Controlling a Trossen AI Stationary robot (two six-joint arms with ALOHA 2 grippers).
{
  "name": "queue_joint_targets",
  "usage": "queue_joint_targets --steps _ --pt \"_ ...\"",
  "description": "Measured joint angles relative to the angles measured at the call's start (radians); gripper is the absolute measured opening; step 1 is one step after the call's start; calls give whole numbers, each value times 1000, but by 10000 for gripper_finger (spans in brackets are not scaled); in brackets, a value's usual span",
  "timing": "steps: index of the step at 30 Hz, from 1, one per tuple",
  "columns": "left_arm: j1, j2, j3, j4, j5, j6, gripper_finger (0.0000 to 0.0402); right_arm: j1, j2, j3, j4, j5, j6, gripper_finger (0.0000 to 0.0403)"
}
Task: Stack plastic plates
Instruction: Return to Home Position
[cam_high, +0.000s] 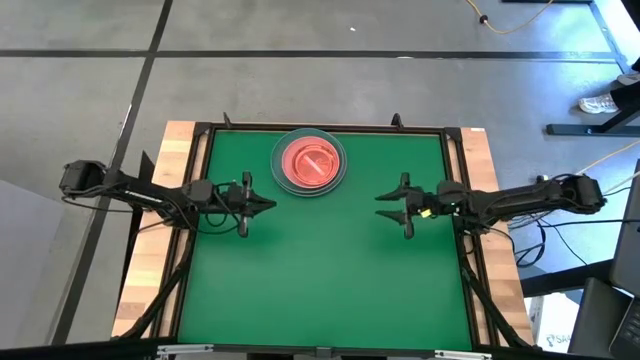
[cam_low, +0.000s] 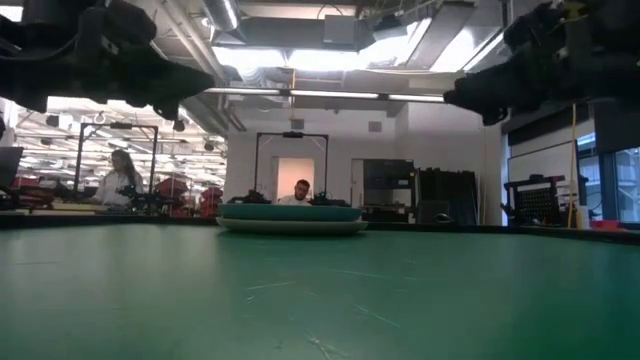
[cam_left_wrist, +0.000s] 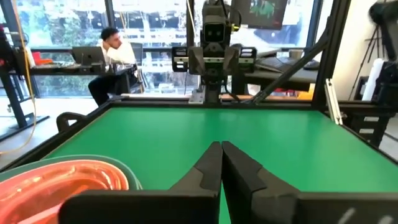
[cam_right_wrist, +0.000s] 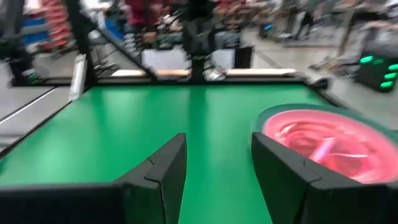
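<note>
The plates (cam_high: 310, 163) sit in one stack at the upper middle of the high view, pink on top. The left gripper (cam_high: 268, 205) hangs centre-left with fingers together. The right gripper (cam_high: 384, 207) hangs centre-right with fingers apart.

From above, the pink top plate (cam_high: 312, 162) is smaller than those below, so wide dark rims show and several nested rims can be told apart. The left wrist view cuts the stack at the edge, and the left tool (cam_left_wrist: 221, 155) hides part. The right wrist view shows it blurred, cut off, partly behind a finger (cam_right_wrist: 292, 168) of the right tool (cam_right_wrist: 217, 146). In the low view the left arm (cam_low: 100, 50) and right arm (cam_low: 545, 60) leave the top edge, too dark to read.
</note>
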Motion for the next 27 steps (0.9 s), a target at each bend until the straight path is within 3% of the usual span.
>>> queue_joint_targets --steps 3,9,15,23,27 --pt "0 -57 -26 1 0 -1 1 0 -67 -27 -11 66 3 172" --pt "0 -205 -64 -148 -3 -7 2 0 -272 -35 -212 150 45 172" --pt "0 -395 -67 -358 -4 -19 2 0 -485 -63 -365 130 54 164" --pt "1 -712 -67 -698 -90 -54 2 0 -766 -166 -473 167 61 84" --pt "2 -874 -73 -817 -71 -70 2 0 -875 -174 -550 108 99 48"
